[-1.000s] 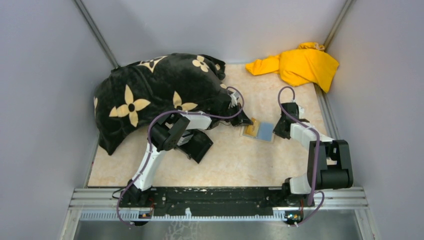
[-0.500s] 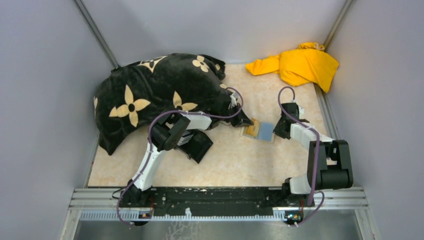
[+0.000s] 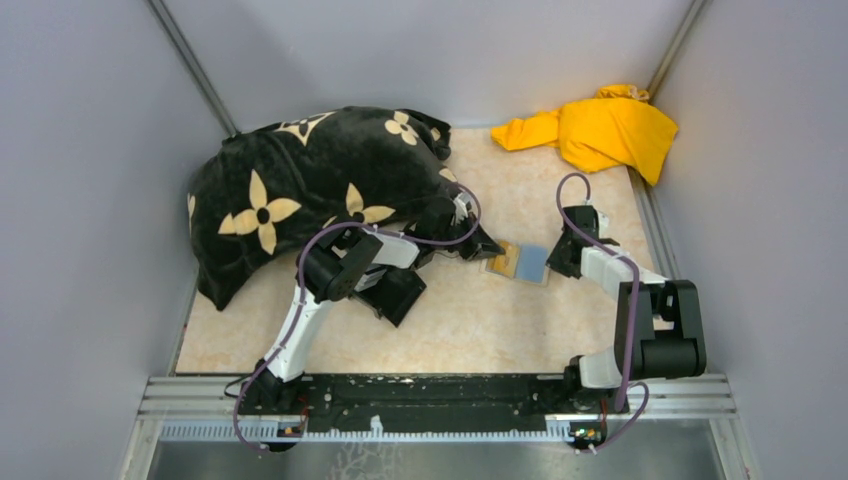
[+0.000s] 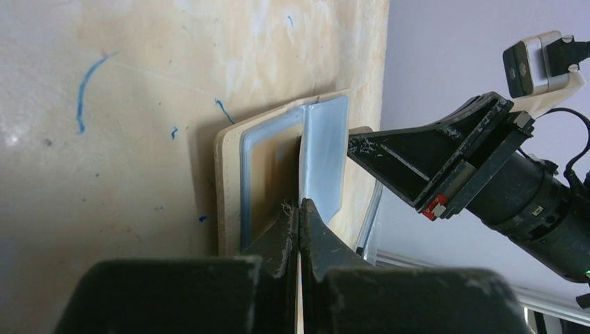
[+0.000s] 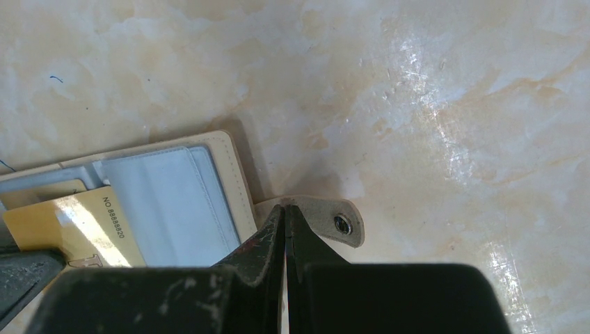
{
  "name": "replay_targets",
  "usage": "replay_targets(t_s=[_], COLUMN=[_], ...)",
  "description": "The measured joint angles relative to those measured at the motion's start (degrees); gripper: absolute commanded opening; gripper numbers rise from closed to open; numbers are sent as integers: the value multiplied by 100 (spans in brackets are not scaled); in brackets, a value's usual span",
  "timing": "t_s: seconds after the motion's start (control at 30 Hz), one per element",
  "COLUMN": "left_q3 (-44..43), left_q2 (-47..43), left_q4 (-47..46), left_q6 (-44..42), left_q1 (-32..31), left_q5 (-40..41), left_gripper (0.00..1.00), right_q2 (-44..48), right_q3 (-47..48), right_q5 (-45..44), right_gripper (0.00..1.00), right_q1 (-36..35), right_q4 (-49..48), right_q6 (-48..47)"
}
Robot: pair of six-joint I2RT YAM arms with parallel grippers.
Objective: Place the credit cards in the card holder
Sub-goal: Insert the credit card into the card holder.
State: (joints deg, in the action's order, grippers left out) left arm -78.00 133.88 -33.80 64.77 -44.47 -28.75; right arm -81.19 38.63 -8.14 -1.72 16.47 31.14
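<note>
While the right hand (image 5: 285, 207) clamped the tab (image 5: 334, 223) of the card holder (image 5: 226, 167), the left hand (image 4: 299, 203) pinched the gold card (image 5: 62, 223), its long axis apparently pointing right, into the holder.

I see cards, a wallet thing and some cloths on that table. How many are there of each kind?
Cards: 2 (gold card, tan card)
Wallets: 1 (card holder, lying open)
Cloths: 2 (black flowered cloth, yellow cloth)
Total: 5
</note>
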Motion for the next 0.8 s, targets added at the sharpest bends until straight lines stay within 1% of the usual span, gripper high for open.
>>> replay_targets(t_s=[0.2, 0.47, 0.8], left_q3=[291, 428, 433], left_q2=[0, 0, 28], left_q4=[-525, -1078, -1163], left_q6=[234, 424, 420], left_q1=[0, 0, 0], left_q5=[0, 2, 28], left_gripper=[0, 0, 0], right_q2=[0, 0, 0], right_q3=[0, -2, -9], right_q5=[9, 11, 15], right_gripper=[0, 0, 0], right_q1=[2, 2, 2], right_q4=[-2, -11, -22], right_q6=[0, 0, 0])
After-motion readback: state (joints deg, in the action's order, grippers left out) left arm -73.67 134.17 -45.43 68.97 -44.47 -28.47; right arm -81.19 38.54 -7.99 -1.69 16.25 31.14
